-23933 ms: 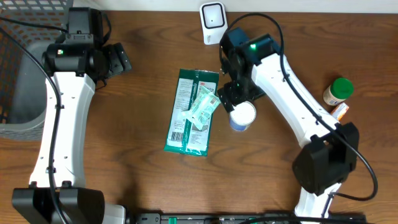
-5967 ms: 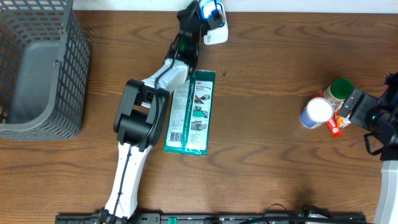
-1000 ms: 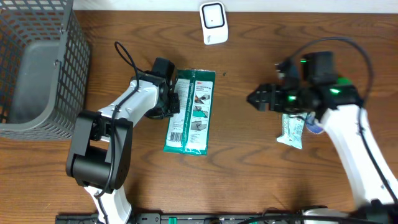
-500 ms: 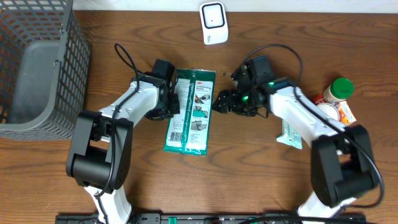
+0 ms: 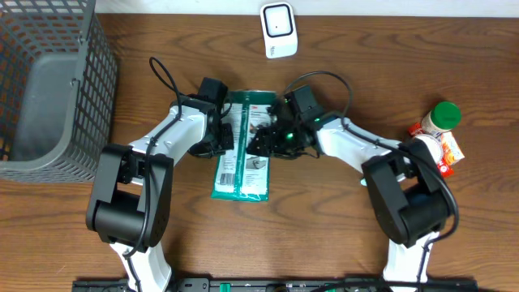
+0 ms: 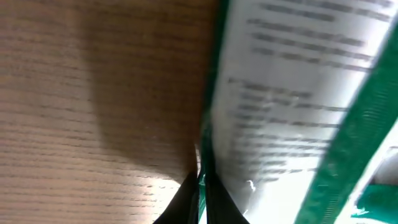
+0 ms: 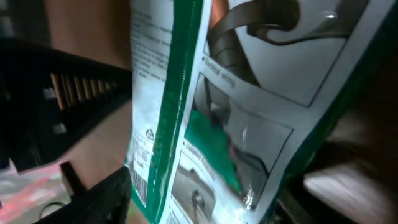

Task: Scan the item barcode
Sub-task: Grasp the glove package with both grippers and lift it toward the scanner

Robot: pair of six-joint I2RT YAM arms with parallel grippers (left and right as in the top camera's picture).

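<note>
1. On the bench (image 5: 340,219), below the white scanner (image 5: 277,30), lies the green-and-white packet (image 5: 242,174).
2. Left claw (image 5: 225,136): fully closed, tips against the packet's left edge.
3. Right claw (image 5: 263,143): fingers spread, packet between them.

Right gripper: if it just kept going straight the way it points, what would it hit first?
Most likely the green packet: the right gripper points across it, and its wrist view shows the packet close between open fingers. Beyond sits the left gripper; depth is unclear.
</note>
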